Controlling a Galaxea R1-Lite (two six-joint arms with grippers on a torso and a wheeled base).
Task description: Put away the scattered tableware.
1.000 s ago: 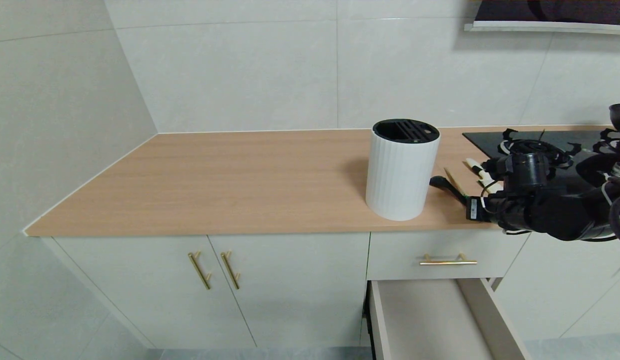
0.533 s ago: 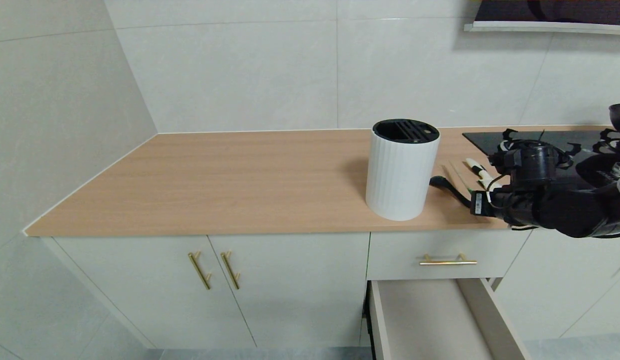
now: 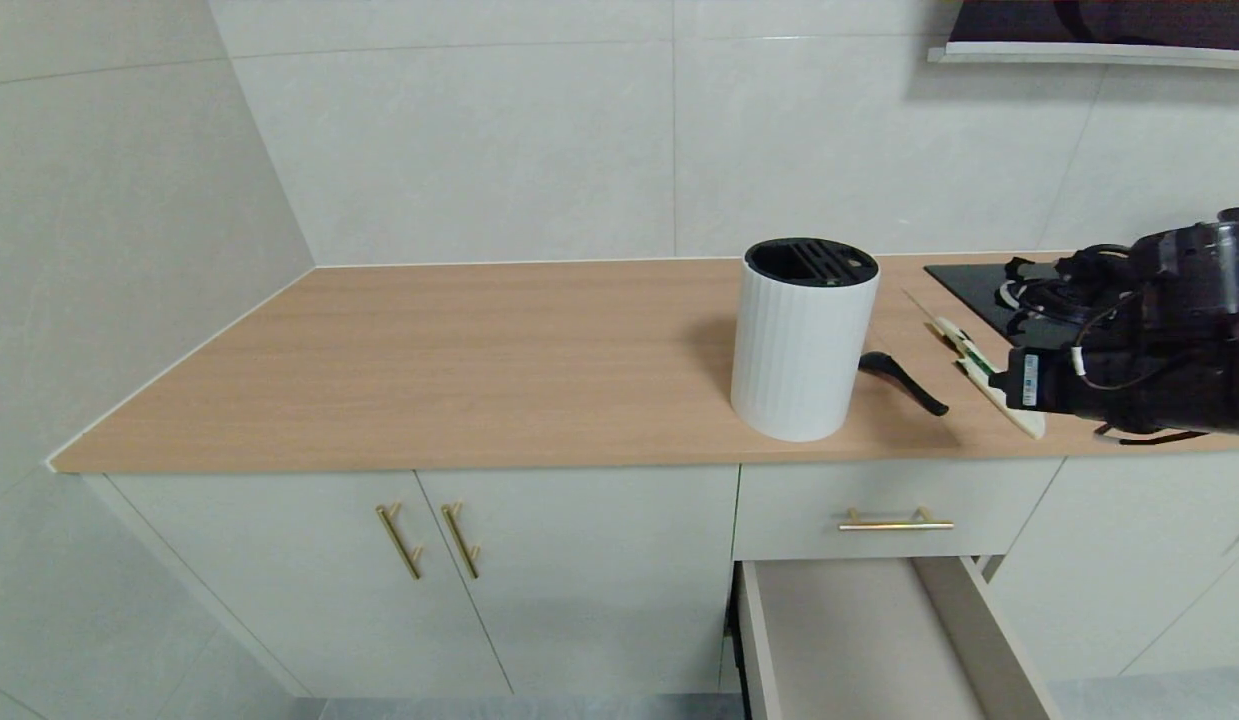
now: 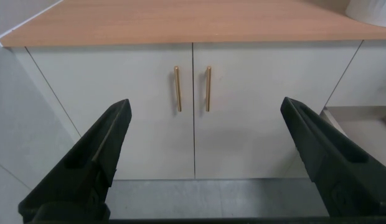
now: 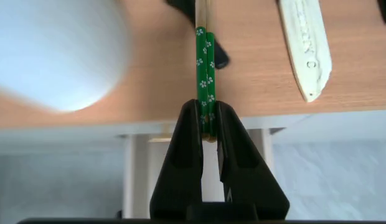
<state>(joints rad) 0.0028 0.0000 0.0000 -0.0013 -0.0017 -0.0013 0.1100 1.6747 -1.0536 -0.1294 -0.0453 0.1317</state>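
Right gripper (image 5: 207, 121) has risen, clamped on chopsticks (image 5: 204, 68) over a black utensil (image 3: 904, 380) beside the holder (image 3: 801, 350); left gripper (image 4: 205, 109) spread wide

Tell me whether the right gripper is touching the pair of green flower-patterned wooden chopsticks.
Touching. In the right wrist view the right gripper has its black fingers clamped on both sides of the green flower-patterned chopsticks, with no gap showing.

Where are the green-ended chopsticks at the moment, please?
The right wrist view shows the chopsticks clamped in the jaws of the right gripper on the robot's right, over the counter edge, between the white holder and a white utensil.
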